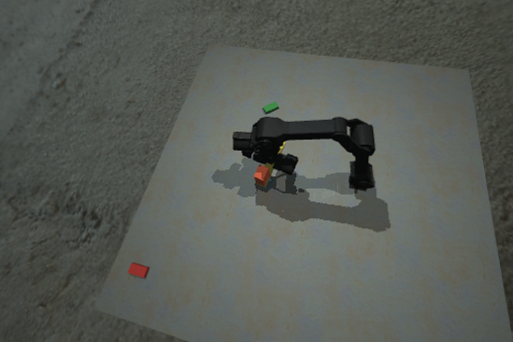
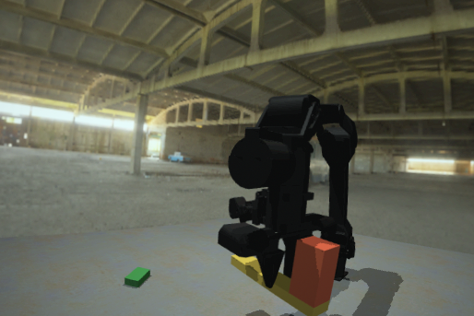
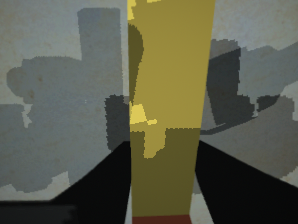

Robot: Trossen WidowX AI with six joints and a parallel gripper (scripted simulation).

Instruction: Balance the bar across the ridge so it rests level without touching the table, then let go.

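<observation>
Gripper [image 2: 272,266] clenched on yellow bar [image 2: 251,266]; bar passing between jaws, red block [image 2: 314,270] on its near end; held near table [image 1: 409,266] centre.

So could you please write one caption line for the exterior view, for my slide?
Black gripper shut on a tilted yellow bar carrying an orange-red block; small green block lies apart.

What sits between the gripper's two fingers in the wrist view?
The yellow bar runs lengthwise between the two dark fingers, clamped by the gripper, with a red block's edge at the bottom.
</observation>
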